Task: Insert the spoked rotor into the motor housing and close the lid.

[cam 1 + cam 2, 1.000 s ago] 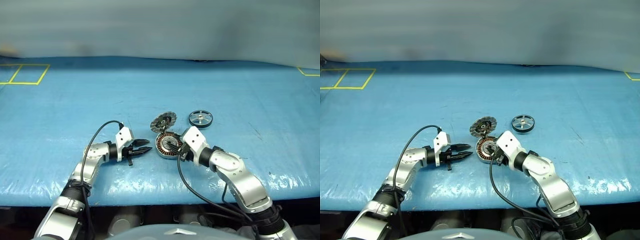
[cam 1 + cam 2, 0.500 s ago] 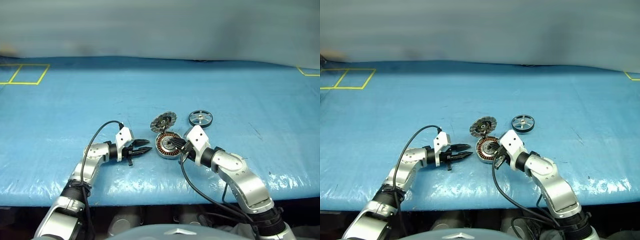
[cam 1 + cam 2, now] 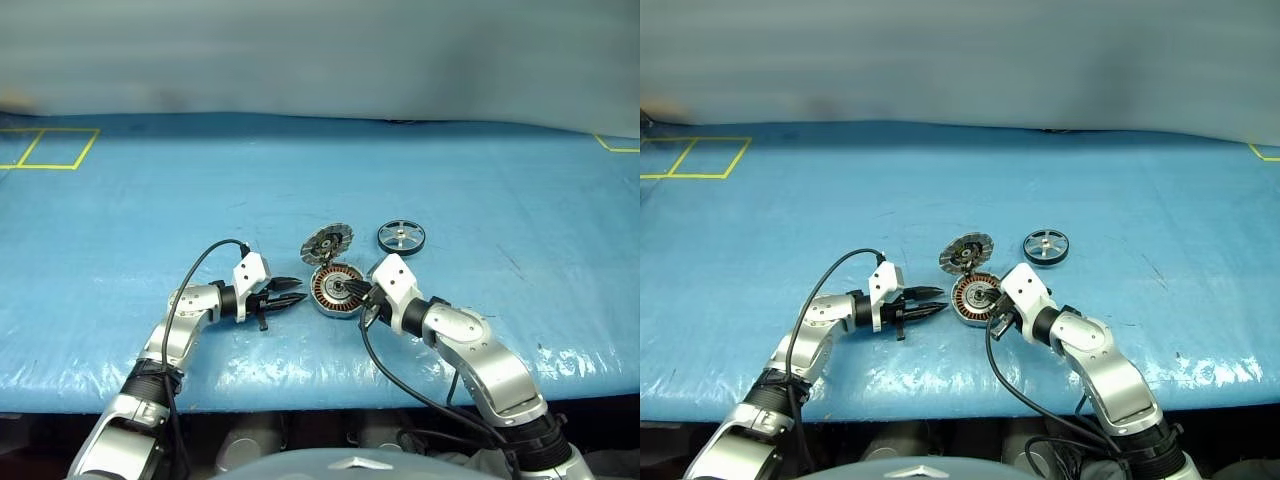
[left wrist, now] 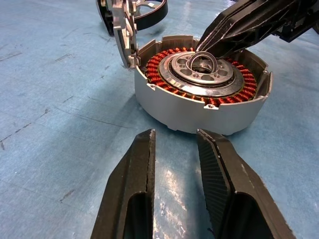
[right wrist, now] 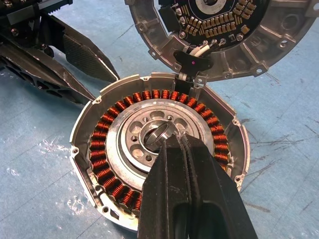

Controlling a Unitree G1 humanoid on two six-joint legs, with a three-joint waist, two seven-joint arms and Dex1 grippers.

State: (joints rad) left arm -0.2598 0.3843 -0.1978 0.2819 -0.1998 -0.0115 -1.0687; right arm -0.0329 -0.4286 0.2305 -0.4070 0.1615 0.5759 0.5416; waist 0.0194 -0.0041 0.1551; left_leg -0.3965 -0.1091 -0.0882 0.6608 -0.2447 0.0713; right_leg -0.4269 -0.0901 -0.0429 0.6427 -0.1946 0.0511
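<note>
You are pinching a small loose ring, tilted in the motor housing (image 5: pixel 154 174) hub, with the clenched right gripper (image 5: pixel 172 138), lid (image 3: pixel 327 241) hinged open behind, the empty, parted left gripper (image 3: pixel 288 291) waiting beside.

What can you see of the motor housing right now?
The motor housing is a low round grey metal case, sitting flat on the blue table cover. Inside it, a ring of copper-brown windings surrounds a silver centre plate with holes and a central ring. Small screw tabs dot its rim. The lid, joined at the rim, stands open. The right claw is shut, its tips at the central ring. The left claw sits open beside it, apart.
</note>
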